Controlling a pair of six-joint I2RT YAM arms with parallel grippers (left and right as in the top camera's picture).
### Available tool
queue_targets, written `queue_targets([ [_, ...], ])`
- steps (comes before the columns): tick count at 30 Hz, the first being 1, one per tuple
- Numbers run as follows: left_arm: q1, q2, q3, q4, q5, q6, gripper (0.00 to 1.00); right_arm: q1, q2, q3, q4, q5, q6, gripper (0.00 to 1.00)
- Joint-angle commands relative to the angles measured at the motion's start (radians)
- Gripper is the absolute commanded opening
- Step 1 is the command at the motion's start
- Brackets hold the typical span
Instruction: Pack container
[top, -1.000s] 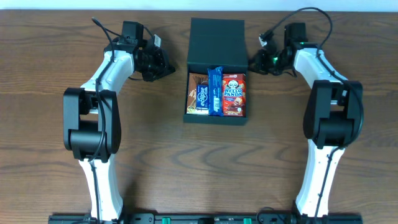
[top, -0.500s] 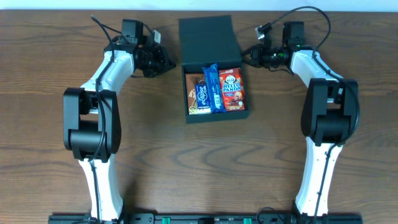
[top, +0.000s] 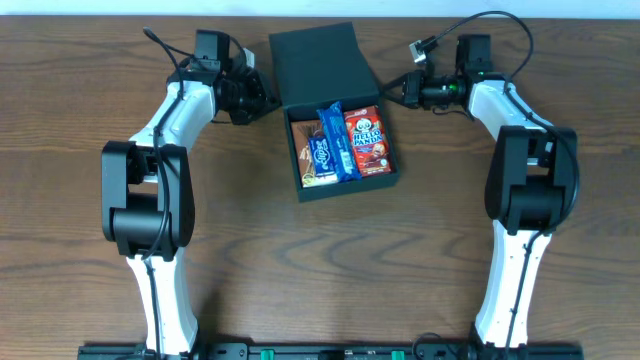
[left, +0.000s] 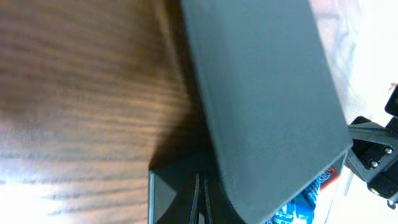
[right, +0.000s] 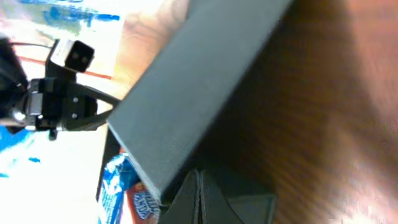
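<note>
The wooden table (top: 330, 275) carries the container (top: 350, 189) between the two arms, turned slightly askew with its front wall nearest. Inside it, four snack packets lie side by side: a brown packet (top: 307, 152) at the left wall, two blue packets (top: 333, 143) in the middle and a red packet (top: 366, 140) at the right wall. Behind them, the container's hinged lid (top: 318, 62) stands raised. The left gripper (top: 262, 100) sits just beside the lid's left edge, its fingers (left: 177, 199) pressed together. The right gripper (top: 400, 92) sits just beside the lid's right edge, its fingers (right: 230, 208) also together. Whether either gripper touches the lid cannot be told.
</note>
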Motion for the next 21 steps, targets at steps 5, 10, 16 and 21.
queue_targets([
  [5, -0.004, 0.014, 0.001, -0.065, -0.035, -0.012, 0.06, 0.011, 0.007, -0.002, -0.082, 0.036, -0.037, 0.02],
  [10, -0.012, 0.014, 0.001, -0.067, -0.016, -0.011, 0.06, 0.03, 0.007, -0.002, -0.159, 0.005, -0.093, 0.01],
  [16, -0.011, 0.014, 0.001, -0.067, -0.016, -0.01, 0.06, 0.066, 0.007, -0.002, -0.299, 0.007, -0.206, 0.02],
  [21, -0.011, 0.014, 0.001, -0.063, -0.018, -0.003, 0.06, 0.068, 0.006, -0.002, -0.386, 0.01, -0.256, 0.01],
])
